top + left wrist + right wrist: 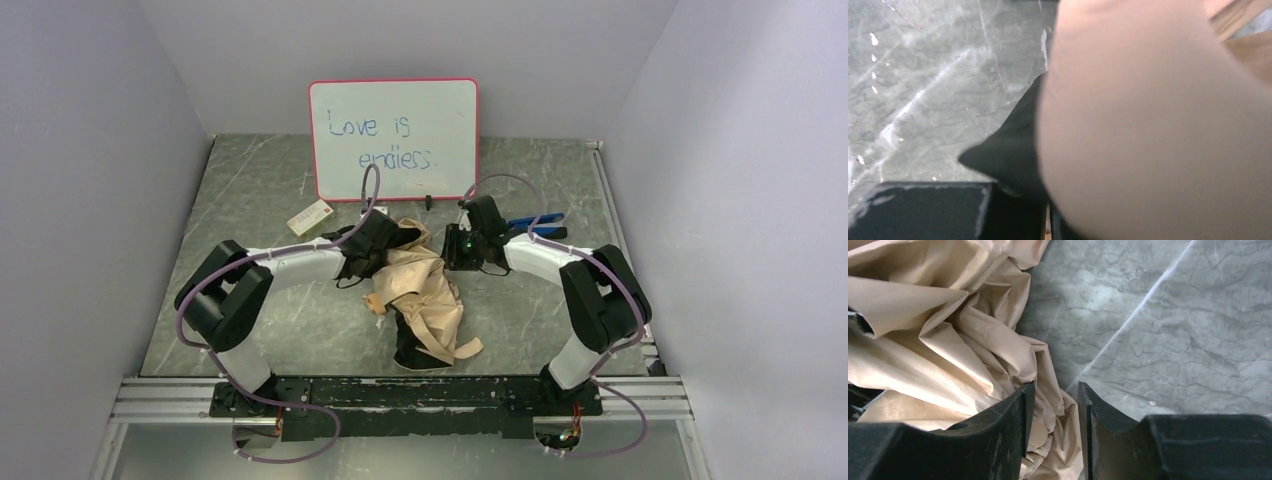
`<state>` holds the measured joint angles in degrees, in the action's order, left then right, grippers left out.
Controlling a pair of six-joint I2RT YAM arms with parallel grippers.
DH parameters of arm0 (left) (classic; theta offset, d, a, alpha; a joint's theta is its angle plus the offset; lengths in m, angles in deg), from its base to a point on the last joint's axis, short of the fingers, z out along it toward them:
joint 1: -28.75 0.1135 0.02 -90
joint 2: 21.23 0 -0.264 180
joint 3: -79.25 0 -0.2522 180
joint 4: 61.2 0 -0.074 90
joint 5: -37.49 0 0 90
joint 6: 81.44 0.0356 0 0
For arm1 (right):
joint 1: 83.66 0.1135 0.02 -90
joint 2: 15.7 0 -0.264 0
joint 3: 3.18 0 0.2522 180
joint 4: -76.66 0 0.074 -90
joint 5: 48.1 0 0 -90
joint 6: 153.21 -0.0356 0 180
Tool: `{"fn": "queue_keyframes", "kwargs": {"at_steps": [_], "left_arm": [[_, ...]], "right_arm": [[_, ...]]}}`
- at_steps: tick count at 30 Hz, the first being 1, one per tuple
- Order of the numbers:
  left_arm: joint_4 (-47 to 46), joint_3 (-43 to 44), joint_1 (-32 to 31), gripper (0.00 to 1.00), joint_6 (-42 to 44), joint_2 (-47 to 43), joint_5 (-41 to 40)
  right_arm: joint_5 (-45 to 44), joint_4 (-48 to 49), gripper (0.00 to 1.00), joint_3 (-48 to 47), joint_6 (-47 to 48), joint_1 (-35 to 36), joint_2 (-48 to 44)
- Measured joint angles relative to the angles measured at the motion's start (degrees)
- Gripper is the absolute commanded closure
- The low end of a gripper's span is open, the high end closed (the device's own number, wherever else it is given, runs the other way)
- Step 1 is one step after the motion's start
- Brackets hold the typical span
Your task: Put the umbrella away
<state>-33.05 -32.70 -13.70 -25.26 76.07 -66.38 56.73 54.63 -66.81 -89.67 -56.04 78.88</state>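
The umbrella lies collapsed in the middle of the table as a crumpled tan bundle with black lining showing. My left gripper is at the bundle's far left end. In the left wrist view blurred tan fabric and black lining cover most of the frame. The left gripper shows only a thin slit between its jaws, shut on the fabric. My right gripper is at the bundle's far right edge. In the right wrist view it is open, with folds of tan fabric lying between and under its fingers.
A pink-framed whiteboard stands at the back. A small white-red box lies in front of it on the left. A blue-black clip tool lies behind the right arm. Walls close in both sides, and a metal rail runs along the near edge.
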Motion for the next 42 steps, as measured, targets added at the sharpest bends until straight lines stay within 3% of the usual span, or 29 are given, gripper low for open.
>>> {"fn": "queue_keyframes", "kwargs": {"at_steps": [6,13,21,29,42], "left_arm": [[0.11,0.26,0.9,0.9,0.42,-2.03,1.01],[3.43,-4.17,1.57,0.89,-0.52,-15.87,-0.31],[5.9,-13.38,1.05,0.94,-4.24,-26.86,0.24],[3.15,-17.53,-5.57,0.95,-8.26,-19.52,1.88],[1.9,-10.25,-5.27,0.95,-5.27,-8.83,-1.64]], "right_arm": [[-5.27,-3.32,0.51,-0.94,-1.53,0.09,-2.6],[-13.4,-8.61,0.49,-0.9,-0.74,0.09,-10.14],[-10.36,-9.84,0.49,1.57,1.66,-0.02,-8.52],[-3.48,-7.78,0.51,1.77,4.48,-0.22,-5.38],[2.93,-2.03,0.51,4.7,3.13,-0.74,-5.35]]}}
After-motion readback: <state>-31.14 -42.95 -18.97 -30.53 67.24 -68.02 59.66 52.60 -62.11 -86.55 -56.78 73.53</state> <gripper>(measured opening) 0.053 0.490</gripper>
